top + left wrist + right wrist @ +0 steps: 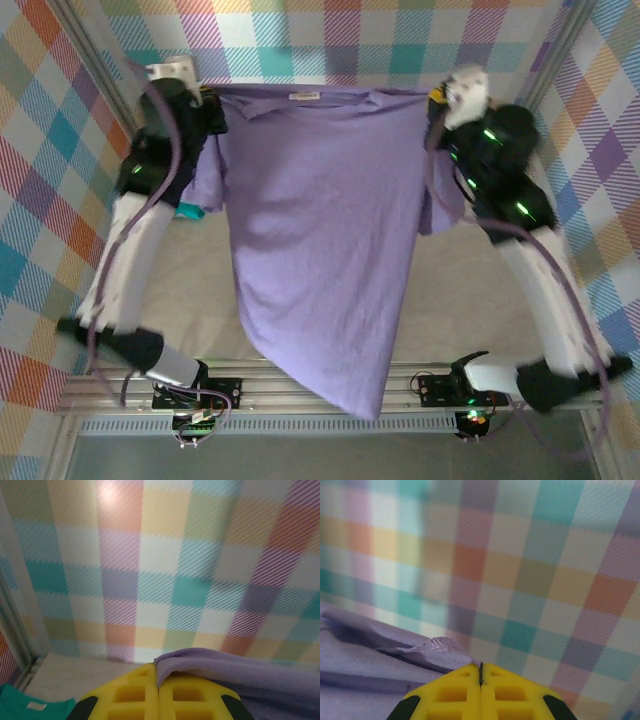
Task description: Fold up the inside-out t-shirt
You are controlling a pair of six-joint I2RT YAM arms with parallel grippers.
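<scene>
The left gripper (pixel 158 676) and right gripper (pixel 481 672) are clamping tight on the shoulders of the inside-out t-shirt (pixel 320 230), which is hanging spread between them at the far side, hiding much of the table (pixel 470 320). Lavender, it is showing a white neck tag (pixel 303 96) with print too small to read.

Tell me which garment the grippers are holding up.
The lavender t-shirt, pinched by the left gripper and right gripper; the teal garment lies on the table.
</scene>
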